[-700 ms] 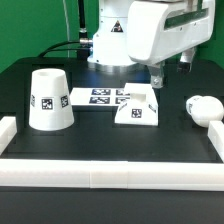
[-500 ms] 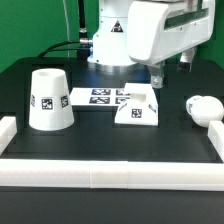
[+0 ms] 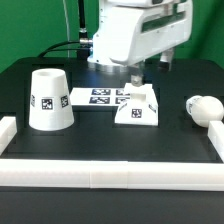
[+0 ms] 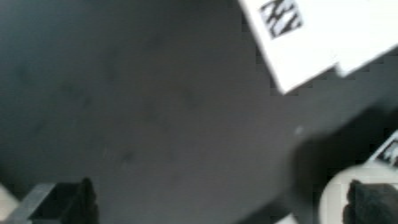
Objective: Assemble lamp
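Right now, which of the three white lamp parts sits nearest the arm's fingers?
The low blocky base, just beneath the fingers; the shade and bulb stand far off to either side.

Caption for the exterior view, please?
White robot arm above white blocky lamp base; white cone shade, white rounded bulb either side.

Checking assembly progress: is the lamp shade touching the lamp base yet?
Apart. The exterior view shows the shade on its left, the base near the middle, and a printed white sheet on the black table between them.
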Motion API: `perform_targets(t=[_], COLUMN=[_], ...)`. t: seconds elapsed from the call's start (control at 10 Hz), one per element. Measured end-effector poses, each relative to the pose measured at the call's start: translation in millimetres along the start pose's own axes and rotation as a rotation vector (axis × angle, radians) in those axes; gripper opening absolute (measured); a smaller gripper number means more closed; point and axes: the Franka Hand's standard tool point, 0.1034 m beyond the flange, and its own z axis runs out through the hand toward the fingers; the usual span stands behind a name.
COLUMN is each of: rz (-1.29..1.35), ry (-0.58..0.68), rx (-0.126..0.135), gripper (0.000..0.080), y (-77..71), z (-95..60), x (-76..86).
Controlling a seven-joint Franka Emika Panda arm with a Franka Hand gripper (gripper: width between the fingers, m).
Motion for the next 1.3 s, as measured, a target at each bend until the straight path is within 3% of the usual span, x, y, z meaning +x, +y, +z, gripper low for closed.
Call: perform_targets(t=[0.1,0.2,0.5,0.8,1.0,1.3], rz=[0.014,0.029,0.042,0.383,0.635,0.827], ry=[-0.008,-0.013,-0.013,0.002,-0.003,0.005], rx=[0.006,0.011,0.012,0.005,0.019,0.035], gripper=[0.0699,0.0699,0.0699,0.0699,0.0699,0.0699], y=[-9.5,-13.0,-12.1,-16.3,-23.4,-25.3], z=[3.9,5.1,5.9,12.1,19.6,19.4], x=[-16.3,-20.3,-19.1,-22.6,-29.6,-26.3])
